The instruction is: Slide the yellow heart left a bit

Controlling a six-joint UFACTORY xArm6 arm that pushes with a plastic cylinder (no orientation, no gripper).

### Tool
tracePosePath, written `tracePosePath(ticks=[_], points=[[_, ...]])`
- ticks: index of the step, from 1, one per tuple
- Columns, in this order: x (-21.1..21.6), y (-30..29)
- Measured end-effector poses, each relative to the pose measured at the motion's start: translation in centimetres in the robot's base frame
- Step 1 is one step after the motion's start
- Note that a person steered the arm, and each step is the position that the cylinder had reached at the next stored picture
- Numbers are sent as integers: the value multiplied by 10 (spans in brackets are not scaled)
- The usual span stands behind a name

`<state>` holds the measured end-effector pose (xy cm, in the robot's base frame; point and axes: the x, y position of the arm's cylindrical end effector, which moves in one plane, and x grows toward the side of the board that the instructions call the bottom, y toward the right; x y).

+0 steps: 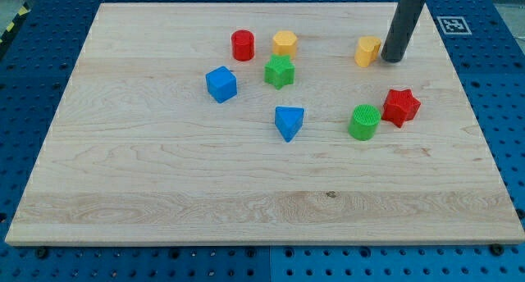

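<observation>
The yellow heart [367, 50] lies on the wooden board [164, 184] near the view's top right. My tip [392, 59] stands just to the right of the heart, touching it or nearly so. The dark rod rises from there out of the view's top edge.
A yellow hexagon [285, 43] and a red cylinder [243, 45] lie to the left of the heart. A green star [279, 71], a blue cube [221, 84] and a blue triangle [289, 121] lie lower left. A green cylinder [364, 122] and a red star [400, 106] lie below the heart.
</observation>
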<state>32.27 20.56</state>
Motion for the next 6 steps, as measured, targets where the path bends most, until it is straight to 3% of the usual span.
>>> tracePosePath(ticks=[1, 5, 6], points=[[-20, -1], [-3, -54], [-3, -12]])
